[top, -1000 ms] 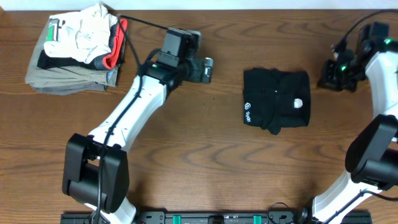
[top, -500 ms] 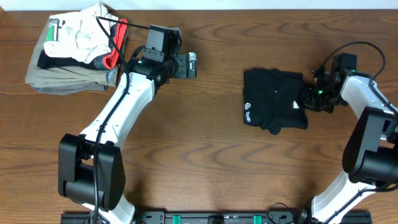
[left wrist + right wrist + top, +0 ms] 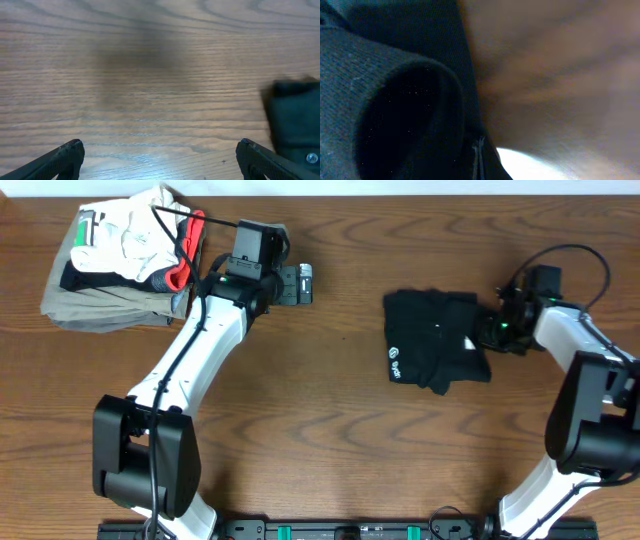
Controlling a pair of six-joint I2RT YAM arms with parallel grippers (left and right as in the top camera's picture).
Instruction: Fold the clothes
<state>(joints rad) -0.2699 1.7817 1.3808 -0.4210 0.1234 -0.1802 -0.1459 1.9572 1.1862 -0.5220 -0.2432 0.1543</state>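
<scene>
Black soft-fabric top (image 3: pixel 435 350), white logo illegible, on brown wood-grain table (image 3: pixel 330 430); left gripper (image 3: pixel 160 161) spread wide, empty; right gripper (image 3: pixel 492 332) at three o'clock, state unclear.

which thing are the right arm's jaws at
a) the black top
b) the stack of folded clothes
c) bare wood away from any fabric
a: seen from overhead, the right arm has its jaws at the right edge of the black top, and dark fabric fills much of the right wrist view.

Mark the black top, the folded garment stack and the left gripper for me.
black top (image 3: pixel 435 350), overhead view, middle of the folded fabric.
folded garment stack (image 3: pixel 100 305), overhead view, khaki bottom layer.
left gripper (image 3: pixel 303 284), overhead view, between its fingertips.
</scene>
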